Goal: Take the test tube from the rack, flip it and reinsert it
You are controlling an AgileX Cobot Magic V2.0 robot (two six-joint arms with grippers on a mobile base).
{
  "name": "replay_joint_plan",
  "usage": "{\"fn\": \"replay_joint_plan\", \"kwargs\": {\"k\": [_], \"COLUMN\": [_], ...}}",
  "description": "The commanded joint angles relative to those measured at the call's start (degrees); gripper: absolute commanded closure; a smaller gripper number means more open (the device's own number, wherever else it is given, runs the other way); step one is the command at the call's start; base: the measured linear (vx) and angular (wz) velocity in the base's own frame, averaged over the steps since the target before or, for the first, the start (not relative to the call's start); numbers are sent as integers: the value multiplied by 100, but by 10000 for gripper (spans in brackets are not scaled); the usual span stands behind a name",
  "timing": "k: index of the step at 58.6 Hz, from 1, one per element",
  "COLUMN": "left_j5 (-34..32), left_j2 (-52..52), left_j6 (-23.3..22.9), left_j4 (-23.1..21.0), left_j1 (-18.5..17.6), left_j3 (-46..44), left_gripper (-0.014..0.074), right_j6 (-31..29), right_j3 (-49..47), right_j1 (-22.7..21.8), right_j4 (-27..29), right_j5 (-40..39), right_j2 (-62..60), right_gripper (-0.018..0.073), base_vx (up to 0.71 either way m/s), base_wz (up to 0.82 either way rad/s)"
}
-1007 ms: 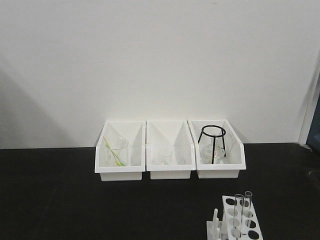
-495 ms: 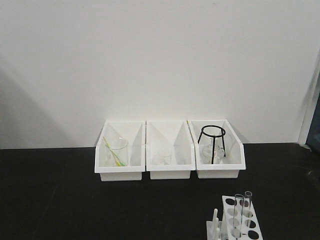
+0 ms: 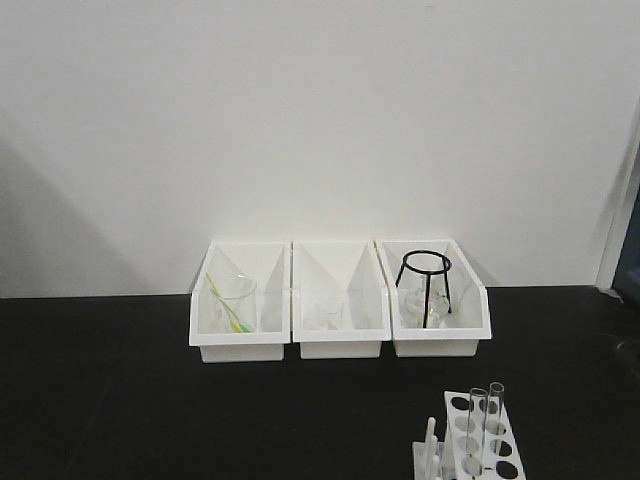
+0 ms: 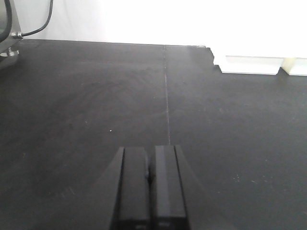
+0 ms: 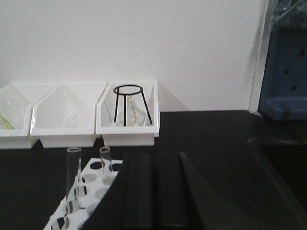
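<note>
Standing in rack, tube near R gripper

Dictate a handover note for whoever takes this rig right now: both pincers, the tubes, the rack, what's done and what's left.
Left pincer: shut, empty, over bare black tabletop.
Right pincer: shut, empty, beside the small white plastic rack.
Two slim clear glass test tubes stand upright in the rack: one, the other.
Done: nothing to see; neither tube is gripped.
Left: grip one tube, lift it out, flip it, reinsert it.
</note>
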Motion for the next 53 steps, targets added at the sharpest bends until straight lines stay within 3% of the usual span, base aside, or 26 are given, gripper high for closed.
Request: {"fn": "replay_joint_plan", "kwargs": {"k": [1,12,22,33,40,53], "left_j5": [-497,-497,-497,-497,-497,-497], "left_j2": [-61,-61,-61,-61,-61,-61], "left_j6": [2,2,2,2,2,2], "left_j4": [-20,-20,-20,-20,-20,-20], "left_j1": [-42,-42,-42,-42,-42,-42], "left_j3": [-1,-1,-1,-1,-1,-1], "left_gripper": [603,603,603,603,603,603], "right_j6": [26,53,524,493,467,509], "right_j3": [-212,-212,-173,40,40,21], "right_j1": [-36,-36,-31,421,774,832], "right_j4": [-40,-39,-83,-674,-714,-951], "right_j5": [-578,-798,-1138,-2714,-3630,-5088], "right_j2": [314,825,1528,2578,3359,4731], "right_gripper": [438,232,100,90,90,90], "base_vx": [0,0,0,0,0,0], "base_wz": [0,0,0,0,0,0]}}
